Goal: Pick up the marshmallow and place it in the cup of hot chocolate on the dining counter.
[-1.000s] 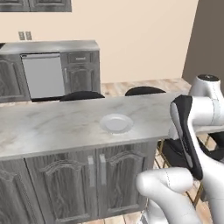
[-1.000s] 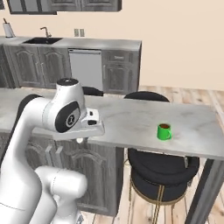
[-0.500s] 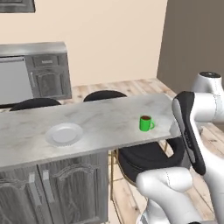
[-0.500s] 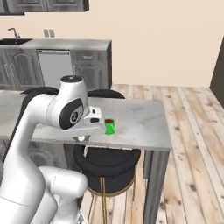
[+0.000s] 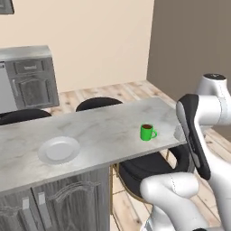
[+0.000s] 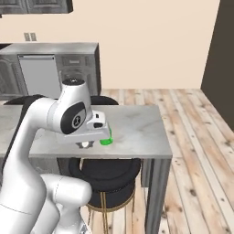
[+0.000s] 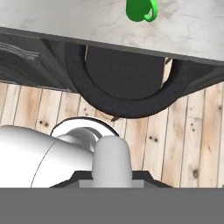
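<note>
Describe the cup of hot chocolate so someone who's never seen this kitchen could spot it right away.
Find the long pale marble dining counter. Toward its open end, apart from the round white plate, stands the cup of hot chocolate: small, bright green, side handle, dark liquid inside.

The small bright green mug (image 6: 106, 139) is largely hidden behind the white arm's wrist in the right base view; its top is cut off by the upper edge of the hand view. The claw (image 6: 85, 144) sits under the wrist, so any held item cannot be determined. The long pale grey marble-look counter (image 5: 99, 131) runs off the left edge.
</note>
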